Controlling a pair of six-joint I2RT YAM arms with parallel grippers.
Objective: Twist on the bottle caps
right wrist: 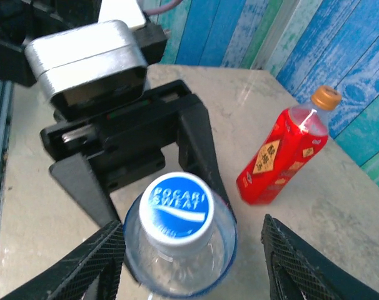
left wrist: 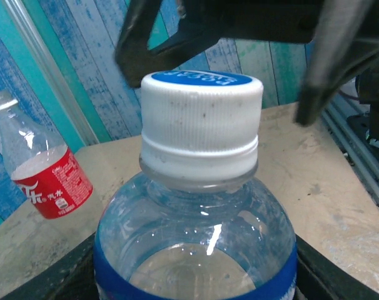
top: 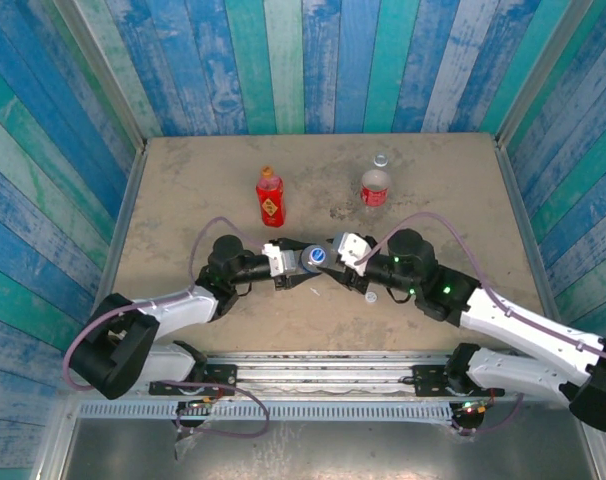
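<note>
My left gripper (top: 301, 261) is shut on the short clear bottle with a blue label (left wrist: 196, 237), holding it upright at mid-table. A blue-topped white cap (right wrist: 178, 209) sits on the bottle's neck. My right gripper (right wrist: 192, 262) stands open over it, with its fingers (right wrist: 83, 262) on either side of the cap. The all-red bottle (top: 270, 197) stands at the back left with an orange-brown cap (right wrist: 327, 97) on it. The clear bottle with a red label (top: 374, 187) stands at the back right with an open neck.
A small white cap (top: 371, 297) lies on the table just below my right gripper. Painted wooden walls enclose the table on three sides, and a metal rail (top: 323, 362) runs along the near edge.
</note>
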